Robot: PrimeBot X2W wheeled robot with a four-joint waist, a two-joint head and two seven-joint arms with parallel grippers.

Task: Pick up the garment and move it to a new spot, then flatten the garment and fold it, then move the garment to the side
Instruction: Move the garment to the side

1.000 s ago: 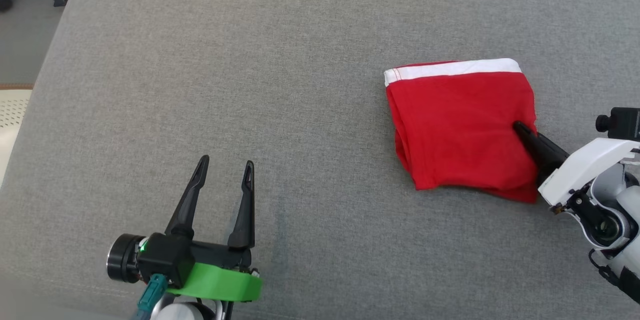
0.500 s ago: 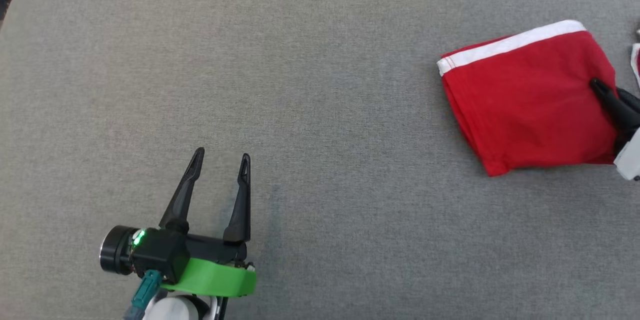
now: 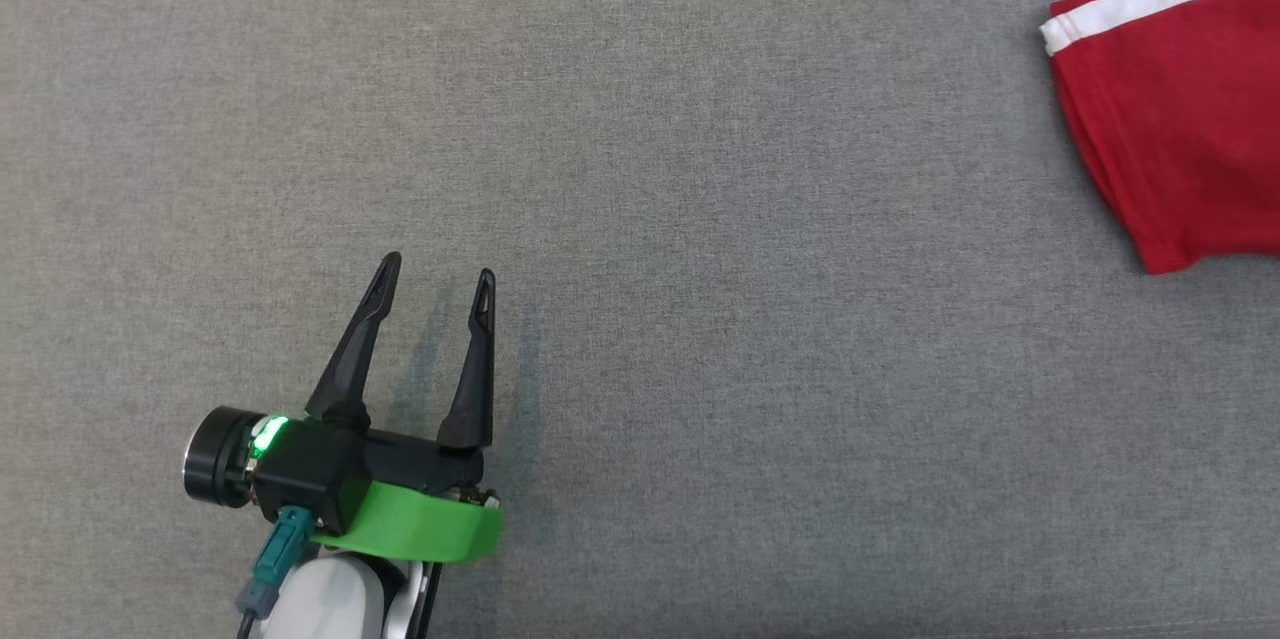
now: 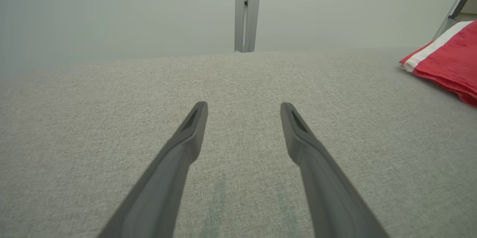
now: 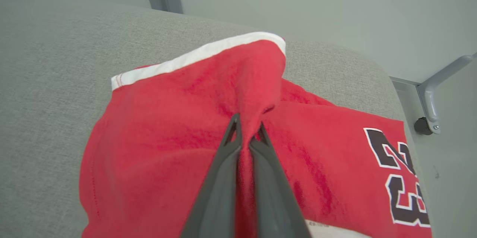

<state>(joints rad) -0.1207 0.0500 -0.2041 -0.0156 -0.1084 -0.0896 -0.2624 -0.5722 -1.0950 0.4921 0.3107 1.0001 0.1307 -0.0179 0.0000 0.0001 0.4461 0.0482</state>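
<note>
The garment (image 3: 1180, 109) is a folded red piece with a white band, lying at the far right of the grey cushion and cut off by the head view's edge. It also shows in the left wrist view as the garment (image 4: 447, 63). In the right wrist view the garment (image 5: 179, 145) is beside another red garment with a black number print, and my right gripper (image 5: 248, 126) is shut on a raised pinch of its red cloth. My left gripper (image 3: 435, 274) hovers open over bare cushion at the lower left, far from the garment, also seen as the left gripper (image 4: 244, 109).
The grey cushion (image 3: 640, 219) spreads wide between my left gripper and the garment. Beyond its far edge stand a grey metal post (image 4: 246, 10) and a metal bracket (image 5: 432, 100) near the cushion's corner.
My right arm has moved right, so the garment slid to the view's right edge and the right arm left the view. The right gripper stays shut on the cloth.
</note>
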